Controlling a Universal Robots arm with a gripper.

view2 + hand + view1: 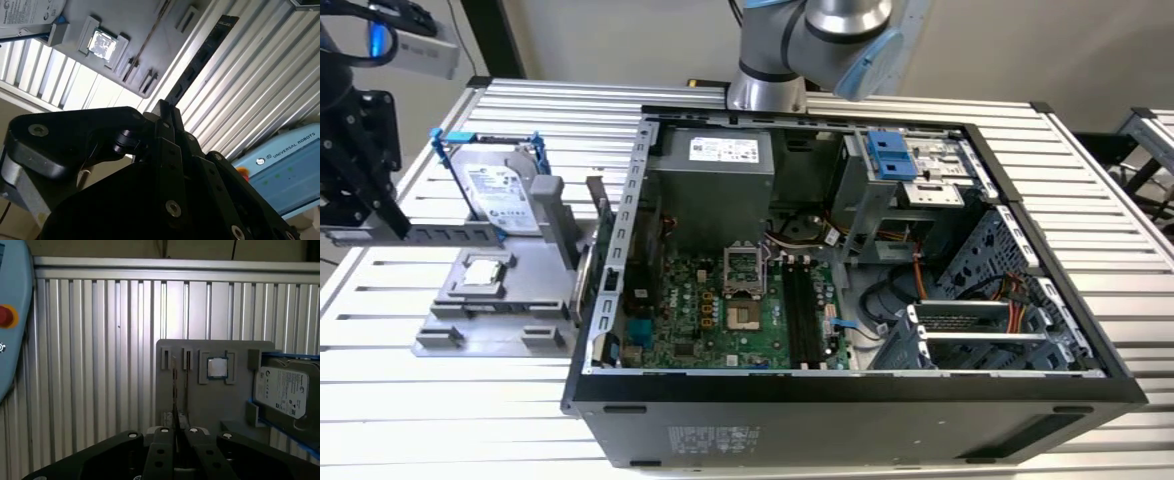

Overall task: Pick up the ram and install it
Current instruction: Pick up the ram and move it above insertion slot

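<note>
Gripper (167, 112) is pinching the ram (205, 55) tight near its middle.
The ram is sticking out on both sides of the closed fingertips. It is hanging over the ribbed tabletop (260, 75), just beside the grey holder (125, 15), near the tabletop's edge on the exterior view's left and well apart from the computer case (854, 385). It is looking thin, light and stiff, but easy to break, so squeezing its flat sides gently is probably working best.
</note>
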